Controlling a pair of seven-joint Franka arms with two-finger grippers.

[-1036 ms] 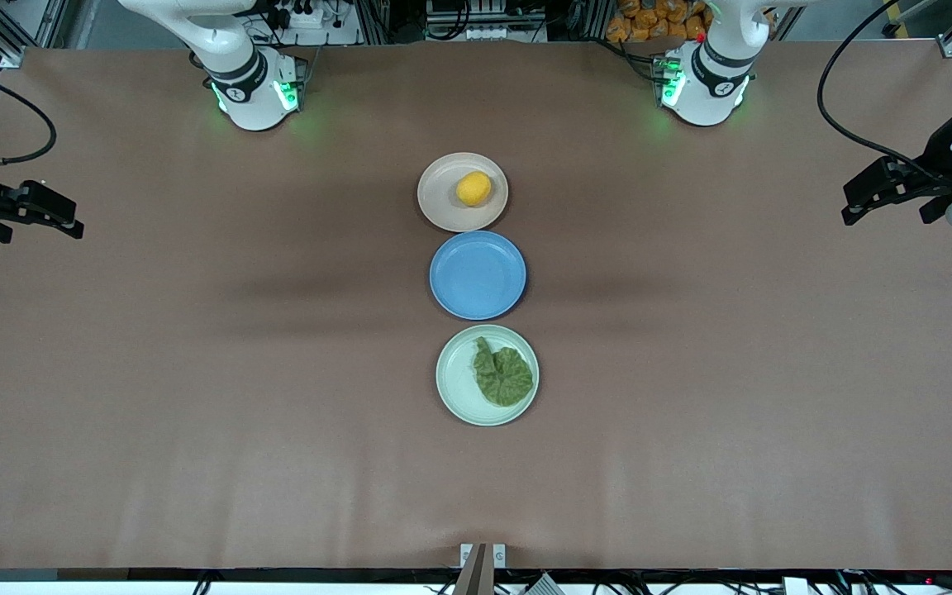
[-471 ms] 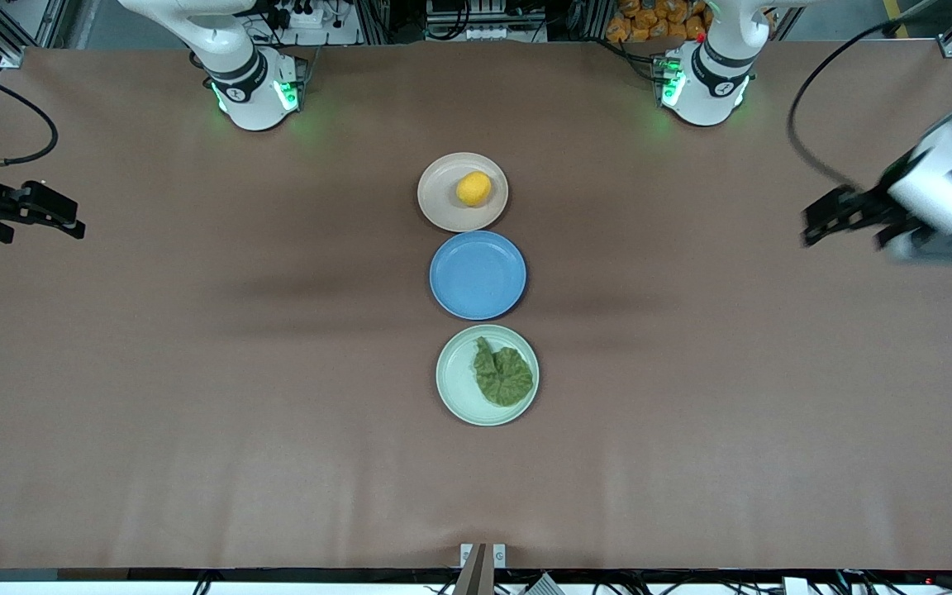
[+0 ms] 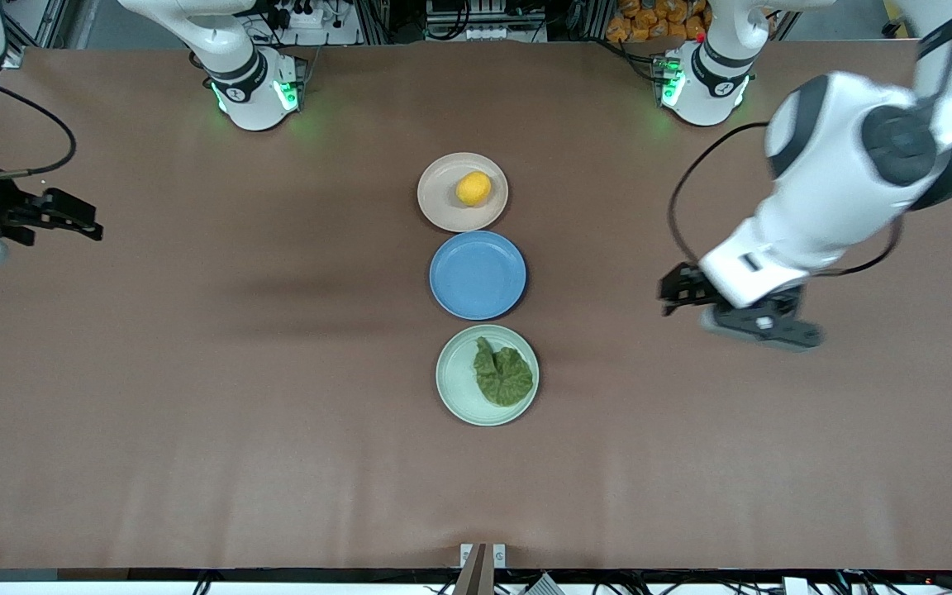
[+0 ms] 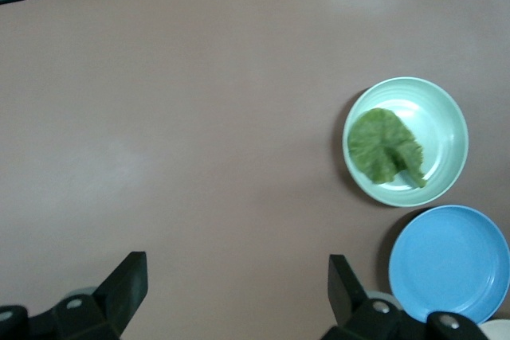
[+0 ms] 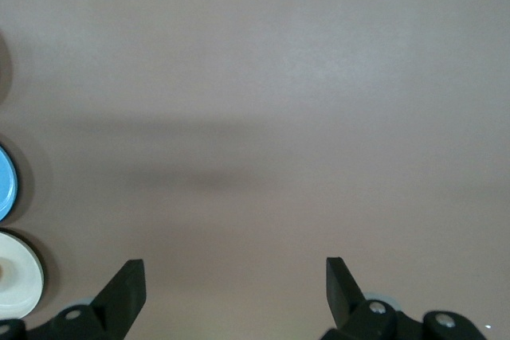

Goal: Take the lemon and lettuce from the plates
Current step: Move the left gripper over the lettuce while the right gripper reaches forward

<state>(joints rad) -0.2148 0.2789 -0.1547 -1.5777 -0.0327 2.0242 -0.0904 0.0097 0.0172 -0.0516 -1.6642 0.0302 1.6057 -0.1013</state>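
While the lettuce [image 3: 503,377] lies on the mint plate [image 3: 455,388] and the lemon [image 3: 473,188] on the beige plate [image 3: 440,202], both tools are empty and open. Left tool [image 3: 676,294] hangs over bare tabletop [image 3: 195,413] beside the lettuce, likely approaching it. Right tool [image 3: 71,216] waits at its tabletop end.

Lemon [image 3: 473,188] on cream plate [image 3: 440,202]; lettuce [image 3: 502,375] flat on mint plate [image 3: 455,384]

Both arms wear glossy white shells with dark grey joint bands; their bases glow green along the rings. Black cables loop from each wrist. The left gripper [image 3: 674,296] and right gripper [image 3: 83,221] are black, with blocky matte fingers [image 4: 127,288].
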